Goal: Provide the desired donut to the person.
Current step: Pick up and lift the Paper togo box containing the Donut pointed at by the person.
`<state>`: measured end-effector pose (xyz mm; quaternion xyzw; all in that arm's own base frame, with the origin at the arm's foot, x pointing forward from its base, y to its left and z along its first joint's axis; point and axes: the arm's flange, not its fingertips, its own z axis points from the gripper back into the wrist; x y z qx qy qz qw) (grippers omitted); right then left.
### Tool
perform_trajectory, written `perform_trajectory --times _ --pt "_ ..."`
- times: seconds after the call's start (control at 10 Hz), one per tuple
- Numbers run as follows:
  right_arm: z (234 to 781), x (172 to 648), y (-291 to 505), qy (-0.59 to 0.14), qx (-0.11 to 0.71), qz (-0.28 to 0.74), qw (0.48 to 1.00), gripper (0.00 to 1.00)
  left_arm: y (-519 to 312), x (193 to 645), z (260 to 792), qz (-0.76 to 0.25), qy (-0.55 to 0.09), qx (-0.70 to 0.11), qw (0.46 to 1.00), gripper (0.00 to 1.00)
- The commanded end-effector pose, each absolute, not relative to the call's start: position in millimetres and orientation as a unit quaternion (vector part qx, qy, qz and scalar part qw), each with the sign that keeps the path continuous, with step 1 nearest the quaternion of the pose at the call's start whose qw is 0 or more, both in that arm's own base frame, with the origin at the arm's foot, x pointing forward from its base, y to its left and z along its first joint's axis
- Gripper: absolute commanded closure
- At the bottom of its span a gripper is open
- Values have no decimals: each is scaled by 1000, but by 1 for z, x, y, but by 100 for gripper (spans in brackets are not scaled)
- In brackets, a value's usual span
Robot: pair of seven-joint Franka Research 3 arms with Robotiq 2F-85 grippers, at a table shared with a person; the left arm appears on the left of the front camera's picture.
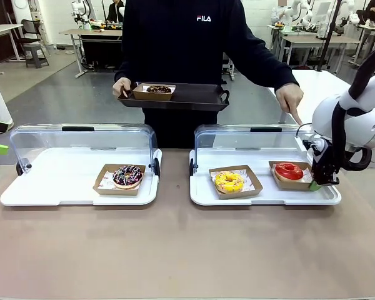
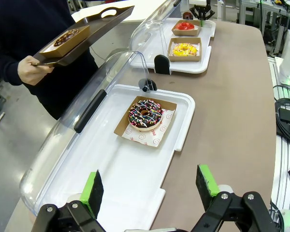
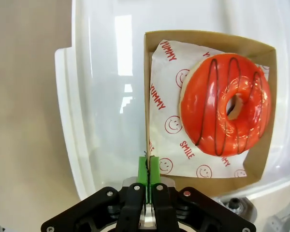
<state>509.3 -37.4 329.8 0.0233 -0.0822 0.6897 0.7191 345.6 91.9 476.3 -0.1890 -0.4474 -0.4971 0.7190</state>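
At the right end of the surface (image 1: 175, 250), the robot's right hand (image 1: 315, 184) pinches shut on the wall of the paper box (image 1: 287, 185) holding the red donut (image 1: 289, 170), not yet carried to the person's (image 1: 175, 44) tray (image 1: 200, 97), while the left hand (image 2: 150, 186) hangs wide open.

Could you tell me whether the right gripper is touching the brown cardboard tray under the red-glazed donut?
Touching. The right wrist view shows the right gripper shut on a wall of the brown cardboard tray.

The white right arm (image 1: 362, 119) carries black cabling (image 1: 341, 131) and green-padded fingers (image 3: 142, 170).
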Motion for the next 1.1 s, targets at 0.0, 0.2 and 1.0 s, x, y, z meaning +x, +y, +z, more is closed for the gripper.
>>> perform_trajectory --times 0.0,0.2,1.0 --pt "343 493 -39 -81 18 703 707 100 92 346 478 -492 -450 -195 719 0" --pt "376 452 -34 -106 26 710 696 100 92 346 478 -492 -450 -195 719 0" --pt "522 288 5 -153 -33 773 615 100 92 346 478 -492 -450 -195 719 0"
